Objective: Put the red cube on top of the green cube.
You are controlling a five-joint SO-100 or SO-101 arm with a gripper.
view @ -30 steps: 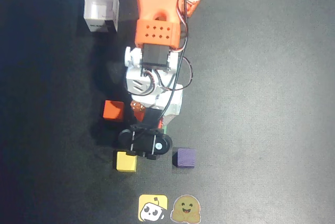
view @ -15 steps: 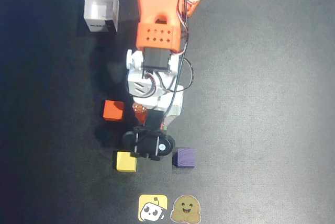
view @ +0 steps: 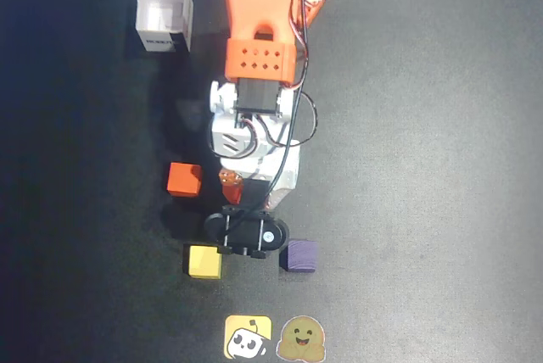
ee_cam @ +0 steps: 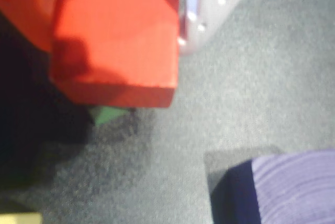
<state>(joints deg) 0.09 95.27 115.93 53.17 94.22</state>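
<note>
Overhead, a dark matte mat (view: 424,168) covers everything, and the hand (ee_cam: 112,20) is clamped around the red cube (ee_cam: 118,41).

1. The overhead camera hangs high above me and looks straight down on the dark table (view: 441,168); my arm (view: 259,58) enters at 12 o'clock and reaches toward 6.
2. My wrist camera rides close to the table and looks down past my jaws, so near that things blur.
3. Both views share the purple cube (view: 298,255) (ee_cam: 293,187), at 5 o'clock in the wrist view, and the yellow cube (view: 204,261) (ee_cam: 18,217), a sliver at 7 o'clock.
</note>
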